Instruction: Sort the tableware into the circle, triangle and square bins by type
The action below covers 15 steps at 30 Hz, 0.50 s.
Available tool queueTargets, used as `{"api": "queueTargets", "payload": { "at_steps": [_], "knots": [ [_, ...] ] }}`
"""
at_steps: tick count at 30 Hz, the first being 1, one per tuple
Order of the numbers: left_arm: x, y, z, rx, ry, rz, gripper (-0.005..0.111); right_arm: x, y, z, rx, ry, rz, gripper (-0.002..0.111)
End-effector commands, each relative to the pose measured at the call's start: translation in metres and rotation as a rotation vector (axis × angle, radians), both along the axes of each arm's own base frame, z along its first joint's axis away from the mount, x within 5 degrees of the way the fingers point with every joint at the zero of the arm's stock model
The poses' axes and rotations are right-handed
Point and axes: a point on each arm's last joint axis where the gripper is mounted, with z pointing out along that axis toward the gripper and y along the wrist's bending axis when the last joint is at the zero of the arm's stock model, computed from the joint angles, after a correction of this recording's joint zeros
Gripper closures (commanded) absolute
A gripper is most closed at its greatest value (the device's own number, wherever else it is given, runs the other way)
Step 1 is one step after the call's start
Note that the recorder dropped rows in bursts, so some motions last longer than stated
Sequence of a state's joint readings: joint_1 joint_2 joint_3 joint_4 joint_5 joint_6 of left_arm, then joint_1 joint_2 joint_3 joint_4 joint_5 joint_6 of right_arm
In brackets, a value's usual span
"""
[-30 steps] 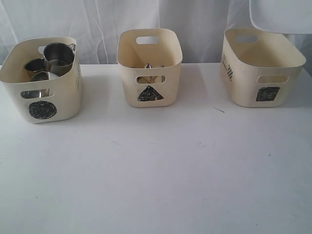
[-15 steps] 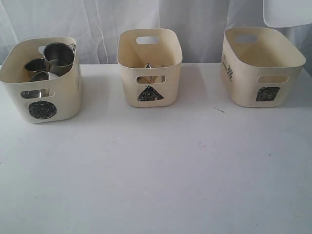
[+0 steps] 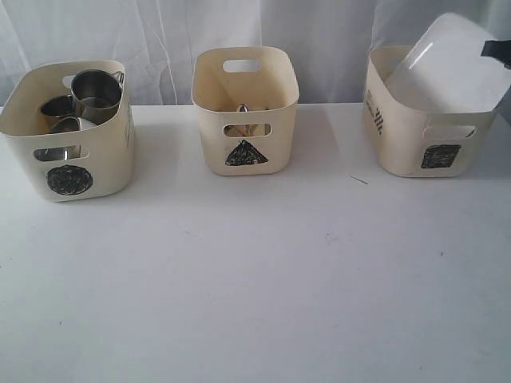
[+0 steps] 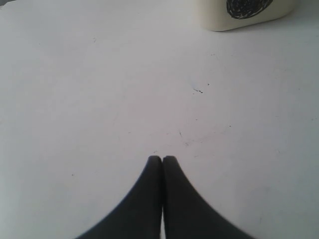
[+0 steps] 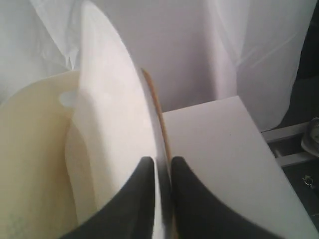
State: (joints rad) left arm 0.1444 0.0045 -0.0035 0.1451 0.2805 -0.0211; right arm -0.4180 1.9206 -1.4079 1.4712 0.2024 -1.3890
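Three cream bins stand along the back of the white table. The circle bin (image 3: 68, 159) on the left holds two steel mugs (image 3: 96, 94) and a steel bowl (image 3: 57, 105). Cutlery tips (image 3: 242, 108) show inside the triangle bin (image 3: 244, 120) in the middle. A large white plate (image 3: 443, 64) stands tilted, partly inside the square bin (image 3: 427, 140) on the right. My right gripper (image 5: 162, 160) is shut on the plate's rim (image 5: 160, 139); only a dark tip of it shows in the exterior view. Above bare table, near the circle bin's front (image 4: 246, 12), my left gripper (image 4: 162, 159) is shut and empty.
White cloth hangs behind the bins. A small dark sliver (image 3: 358, 179) lies on the table in front of the square bin. The table's edge and a metal frame (image 5: 294, 149) show beyond the square bin in the right wrist view.
The plate has come down from the top right edge of the exterior view and now leans into the square bin. The other bins and the left gripper have not moved.
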Motion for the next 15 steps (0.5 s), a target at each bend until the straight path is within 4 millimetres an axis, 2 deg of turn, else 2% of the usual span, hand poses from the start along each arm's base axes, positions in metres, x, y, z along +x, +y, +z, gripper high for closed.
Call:
{"api": "queueTargets", "payload": {
  "at_steps": [1, 3, 5, 6, 8, 9, 11, 15],
  "knots": [
    [0.0, 0.0, -0.001, -0.004, -0.002, -0.005, 0.107, -0.002, 0.001, 0.015, 0.0, -0.038, 0.002, 0.081],
    [0.0, 0.0, -0.001, -0.004, -0.002, -0.005, 0.107, -0.008, 0.006, 0.035, -0.001, -0.083, 0.014, 0.08],
    [0.0, 0.0, -0.001, -0.004, -0.002, -0.005, 0.107, -0.021, 0.02, 0.07, 0.016, -0.164, 0.089, 0.081],
    [0.0, 0.0, -0.001, -0.004, -0.002, -0.005, 0.107, -0.033, 0.036, 0.096, 0.086, -0.223, 0.171, 0.091],
    [0.0, 0.0, -0.001, -0.004, -0.002, -0.005, 0.107, -0.048, 0.055, 0.122, 0.099, -0.249, 0.259, 0.109],
    [0.0, 0.0, -0.001, -0.004, -0.002, -0.005, 0.107, -0.054, 0.065, 0.13, 0.096, -0.241, 0.274, 0.108],
    [0.0, 0.0, -0.001, -0.004, -0.002, -0.005, 0.107, -0.065, 0.079, 0.135, 0.075, -0.212, 0.234, 0.108],
    [0.0, 0.0, -0.001, -0.004, -0.002, -0.005, 0.107, -0.089, 0.101, 0.118, -0.039, -0.136, 0.126, 0.108]
  ]
}}
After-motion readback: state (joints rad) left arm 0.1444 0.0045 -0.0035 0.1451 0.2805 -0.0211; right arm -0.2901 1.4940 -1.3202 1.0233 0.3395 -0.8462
